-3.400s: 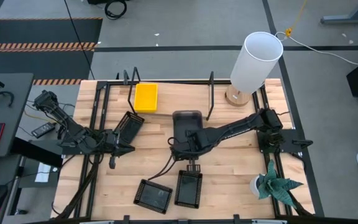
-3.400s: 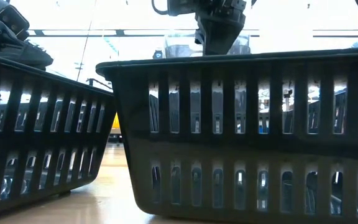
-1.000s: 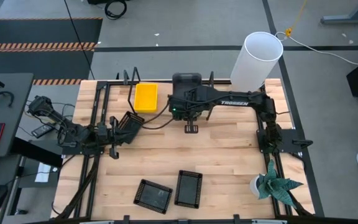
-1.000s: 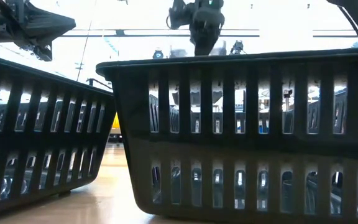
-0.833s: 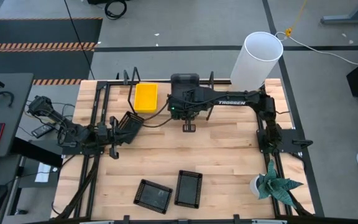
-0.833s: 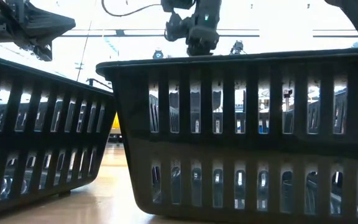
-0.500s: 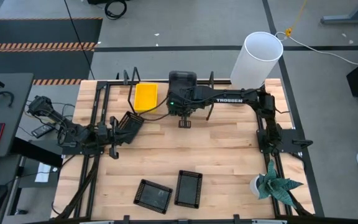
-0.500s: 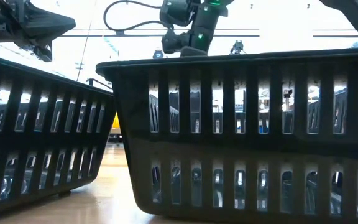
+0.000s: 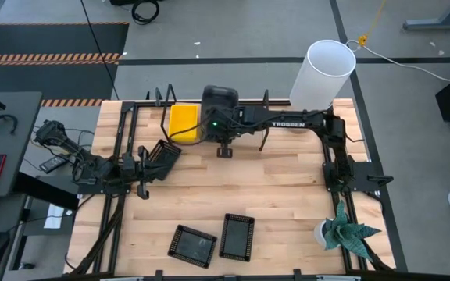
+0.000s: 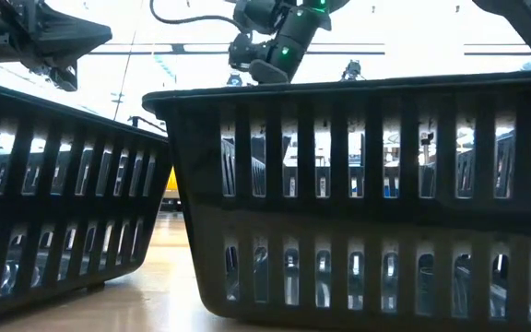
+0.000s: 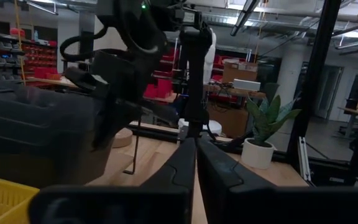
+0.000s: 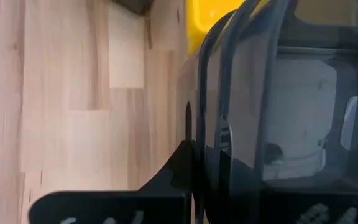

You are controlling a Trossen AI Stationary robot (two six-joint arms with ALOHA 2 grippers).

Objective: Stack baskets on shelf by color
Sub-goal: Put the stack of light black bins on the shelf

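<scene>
My right gripper (image 9: 223, 126) is shut on a solid grey basket (image 9: 219, 100) and holds it above the shelf (image 9: 266, 121), right beside the yellow basket (image 9: 182, 122), which lies flat on the shelf board. The right wrist view shows the grey basket (image 12: 278, 112) with the yellow one (image 12: 210, 18) past it. My left gripper (image 9: 144, 168) is at the table's left, shut on nothing, above a black mesh basket (image 9: 162, 156). Two more black mesh baskets (image 9: 193, 246) (image 9: 237, 236) rest on their bottoms near the table's near edge and fill the low view. My left gripper is empty, its two fingers (image 11: 219, 174) closed together. The black mesh basket below it rests on the table. My right gripper pinches the grey basket's wall at its rim (image 12: 213, 155), on the side nearest the arm. The basket is lifted clear above the shelf board.
A tall white cylinder lamp (image 9: 321, 76) stands at the far right corner. A potted plant (image 9: 342, 232) sits at the near right. Upright black dividers (image 9: 162, 105) rise along the far side. Open wood lies in the table's middle (image 9: 233, 187).
My right gripper has carried the grey basket toward the table's far side, closer to the yellow basket, and stayed shut on it. The basket has remained in the air.
</scene>
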